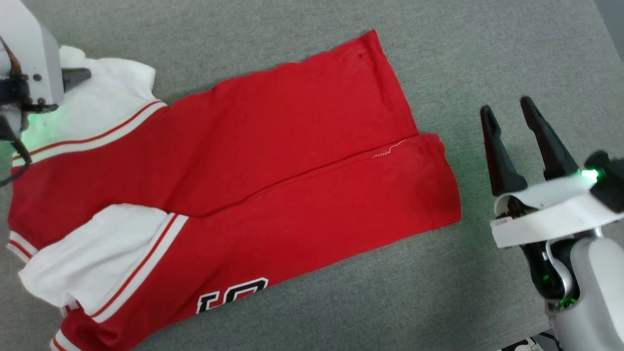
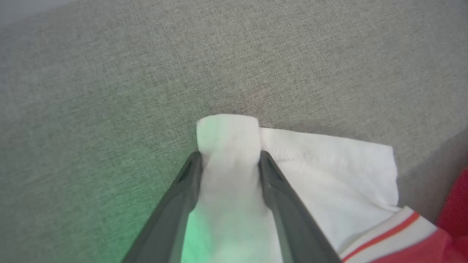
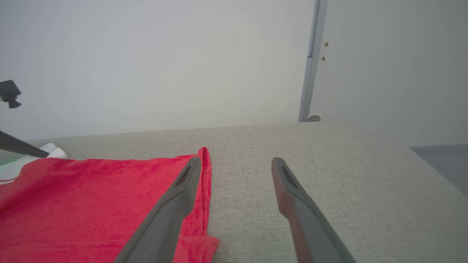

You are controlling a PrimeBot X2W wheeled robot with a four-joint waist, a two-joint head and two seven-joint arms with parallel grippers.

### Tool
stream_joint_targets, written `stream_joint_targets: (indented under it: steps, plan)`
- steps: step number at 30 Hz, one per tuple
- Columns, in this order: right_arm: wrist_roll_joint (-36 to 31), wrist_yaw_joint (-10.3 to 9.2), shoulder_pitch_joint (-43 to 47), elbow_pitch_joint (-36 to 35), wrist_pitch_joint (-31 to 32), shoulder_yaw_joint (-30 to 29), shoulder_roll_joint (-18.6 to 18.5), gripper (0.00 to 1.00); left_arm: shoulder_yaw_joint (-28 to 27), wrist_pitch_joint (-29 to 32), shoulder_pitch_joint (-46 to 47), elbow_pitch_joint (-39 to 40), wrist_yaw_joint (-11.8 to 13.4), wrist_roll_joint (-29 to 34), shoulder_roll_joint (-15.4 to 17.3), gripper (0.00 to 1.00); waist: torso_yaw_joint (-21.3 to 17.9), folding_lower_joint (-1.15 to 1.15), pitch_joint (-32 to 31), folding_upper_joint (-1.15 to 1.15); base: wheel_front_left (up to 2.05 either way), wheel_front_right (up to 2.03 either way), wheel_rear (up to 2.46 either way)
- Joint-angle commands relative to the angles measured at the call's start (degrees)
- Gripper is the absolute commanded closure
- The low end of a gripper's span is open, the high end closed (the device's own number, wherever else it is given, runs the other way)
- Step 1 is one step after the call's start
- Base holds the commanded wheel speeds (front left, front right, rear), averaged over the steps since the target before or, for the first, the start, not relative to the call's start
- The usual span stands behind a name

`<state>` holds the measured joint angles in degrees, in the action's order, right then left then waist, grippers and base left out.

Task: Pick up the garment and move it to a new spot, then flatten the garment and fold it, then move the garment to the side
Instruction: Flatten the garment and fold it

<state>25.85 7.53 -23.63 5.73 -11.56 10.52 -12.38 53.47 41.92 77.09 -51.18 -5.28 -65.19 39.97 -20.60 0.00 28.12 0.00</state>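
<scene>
A red sports jersey (image 1: pixel 273 161) of soft, matt knit cloth; its white sleeve panels (image 2: pixel 329 164) are the same fabric, with a stitched hem, and a loose white thread (image 1: pixel 390 152) shows at one seam. It lies on a tabletop (image 1: pixel 463 53) covered in grey woven fabric, coarse and matt. The fingers (image 1: pixel 498 156) of the right gripper (image 1: pixel 507 106) and those of the left gripper (image 2: pixel 229 153) are dark matt plastic, faintly grained. The right forearm shell (image 1: pixel 594 273) is smooth, pale, slightly glossy plastic. The wall (image 3: pixel 146 65) behind is smooth and matt
</scene>
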Motion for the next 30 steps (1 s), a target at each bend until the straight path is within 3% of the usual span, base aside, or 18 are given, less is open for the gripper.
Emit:
stream_joint_targets:
  steps: [1, 6, 12, 23, 30]
  plan:
    - [0.0, -0.09, -1.9, -0.6, 0.7, 1.1, -1.0, 0.0, 0.6, 0.8, -1.5, -0.5, -0.6, -0.6, -1.4, 1.0, 0.3, 0.0, 0.4, 0.0, 0.0, 0.0, 0.0]
    - [0.7, -0.09, -9.8, -1.4, 6.0, 6.0, -5.0, 0.0, 0.7, -1.1, -0.4, -1.0, -1.2, 0.0, -1.8, 1.0, 1.8, 0.0, 1.1, 0.0, 0.0, 0.0, 0.0]
    - [3.6, -0.09, -23.2, 4.0, 20.4, 14.5, -10.4, 0.0, 0.5, -3.9, 1.3, -0.5, -1.9, -0.3, -4.6, 1.0, 5.7, 0.0, 2.3, 0.0, 0.0, 0.0, 0.0]
    - [16.0, -0.09, -42.7, 26.2, 44.6, 23.9, -12.6, 0.0, 2.1, -7.4, 3.8, -0.2, -2.1, -0.2, -8.3, 1.0, 11.2, 0.0, 4.9, 0.0, 0.0, 0.0, 0.0]
    - [22.4, -0.09, -45.9, 32.8, 50.4, 28.8, -12.4, 0.0, 4.6, -9.5, 3.5, 2.9, -2.1, -0.7, -9.0, 1.0, 13.2, 0.0, 5.5, 0.0, 0.0, 0.0, 0.0]
